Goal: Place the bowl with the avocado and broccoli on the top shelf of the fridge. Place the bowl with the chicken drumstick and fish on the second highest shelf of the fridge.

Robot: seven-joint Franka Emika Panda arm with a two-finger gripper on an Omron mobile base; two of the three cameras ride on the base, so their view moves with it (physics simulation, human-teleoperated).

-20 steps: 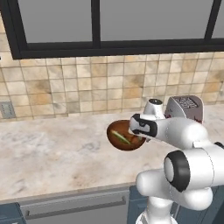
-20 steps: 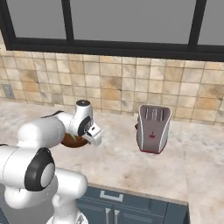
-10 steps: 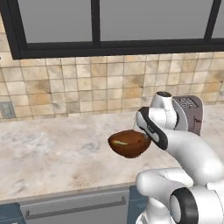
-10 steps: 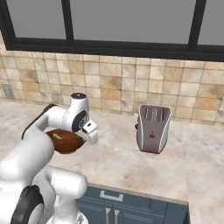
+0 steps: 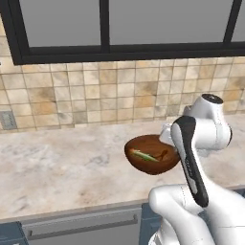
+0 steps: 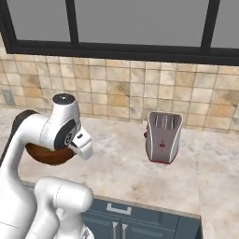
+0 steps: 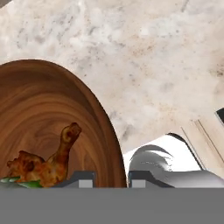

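A reddish-brown wooden bowl (image 5: pixel 150 154) hangs in the air above the marble counter (image 5: pixel 62 162). It holds a chicken drumstick (image 7: pixel 54 159) and a green-striped fish (image 5: pixel 143 155). My gripper (image 7: pixel 111 180) is shut on the bowl's right rim, one finger inside and one outside. From the right base view the bowl (image 6: pixel 49 156) peeks out beneath my white forearm. The fridge and the bowl with the avocado and broccoli are out of view.
A silver toaster (image 6: pixel 163 137) stands on the counter to the right of the arm. Beige wall tiles and a dark-framed window (image 5: pixel 105 28) rise behind the counter. A wall outlet (image 5: pixel 7 119) sits at the far left. Dark cabinet fronts (image 6: pixel 126 219) run below.
The gripper kept hold of the brown bowl's rim and carried it above the counter. The arm has folded back, bringing the bowl nearer the base.
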